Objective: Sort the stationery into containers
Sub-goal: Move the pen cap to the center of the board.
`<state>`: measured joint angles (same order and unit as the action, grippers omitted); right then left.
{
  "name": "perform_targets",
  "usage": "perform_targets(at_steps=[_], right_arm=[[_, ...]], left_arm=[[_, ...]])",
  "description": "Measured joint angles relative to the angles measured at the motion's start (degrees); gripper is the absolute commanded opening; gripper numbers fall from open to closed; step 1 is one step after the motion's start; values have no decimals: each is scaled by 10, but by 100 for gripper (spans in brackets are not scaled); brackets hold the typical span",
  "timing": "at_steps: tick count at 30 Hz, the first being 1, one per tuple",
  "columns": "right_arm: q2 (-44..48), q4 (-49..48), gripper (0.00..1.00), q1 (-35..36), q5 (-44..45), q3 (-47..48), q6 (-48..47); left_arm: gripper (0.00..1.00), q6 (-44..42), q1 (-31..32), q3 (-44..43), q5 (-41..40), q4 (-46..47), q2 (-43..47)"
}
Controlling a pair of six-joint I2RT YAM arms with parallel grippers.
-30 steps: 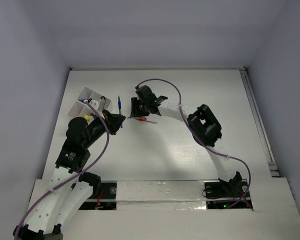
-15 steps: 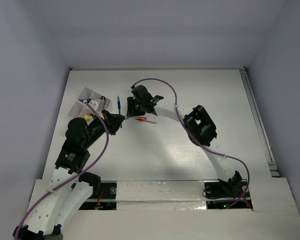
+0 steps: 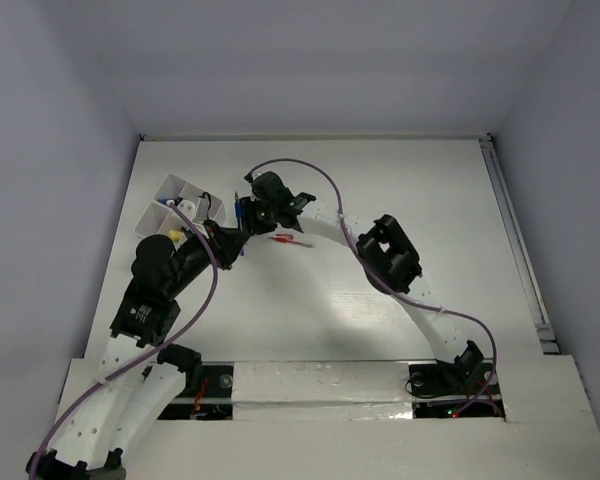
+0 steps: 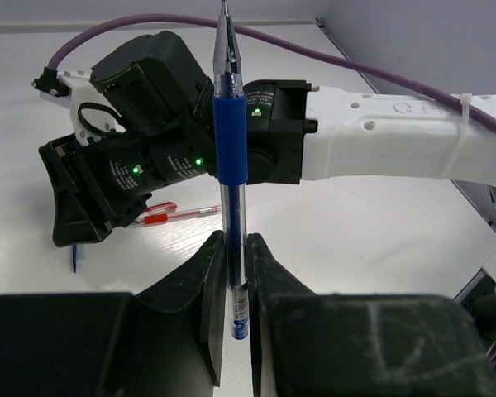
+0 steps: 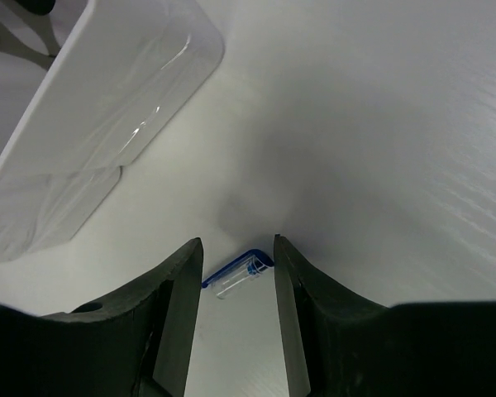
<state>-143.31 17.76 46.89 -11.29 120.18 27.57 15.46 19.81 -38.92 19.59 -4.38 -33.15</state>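
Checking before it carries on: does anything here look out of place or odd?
The blue pen clamped in the left gripper looks uncapped, and what seems to be its cap lies loose on the table, between the jaws of the open right gripper. Nothing looks spilled or broken.

Left gripper [image 4: 234, 248] pinching the blue pen [image 4: 231, 141].
Its jaws clamp the pen's near end, tip pointing far; just beyond, the right arm [image 4: 372, 153] crosses, a thin red pen [image 4: 178, 213] lying on the table [image 4: 355, 240] by it.
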Motion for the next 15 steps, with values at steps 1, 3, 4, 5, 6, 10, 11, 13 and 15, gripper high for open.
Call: perform_targets(at_steps=[1,3,4,5,6,10,11,13,15], right_arm=[[-1,-1,44,2,-3,1,-5],[-3,-2,43,6,-9,1,-12],[-3,-2,43,8,-12,2,-17],[-4,-2,46,10,-14,2,-22],[-4,-3,48,12,-14,2,-26],[-4,-2,60,23,-17,6,-54],[-4,-2,64,24,-17,7,-58],[-4,-3,72,28,-17,10,-64],[-4,-3,75,31,-13,13,-69]], left_arm=[[0,0,0,0,0,0,0],[0,0,0,0,-1,0,0],[0,0,0,0,-1,0,0],[0,0,0,0,-1,0,0],[0,0,0,0,-1,0,0],[0,0,0,0,-1,0,0],[0,0,0,0,-1,0,0],[0,0,0,0,-2,0,0],[0,0,0,0,-1,0,0]])
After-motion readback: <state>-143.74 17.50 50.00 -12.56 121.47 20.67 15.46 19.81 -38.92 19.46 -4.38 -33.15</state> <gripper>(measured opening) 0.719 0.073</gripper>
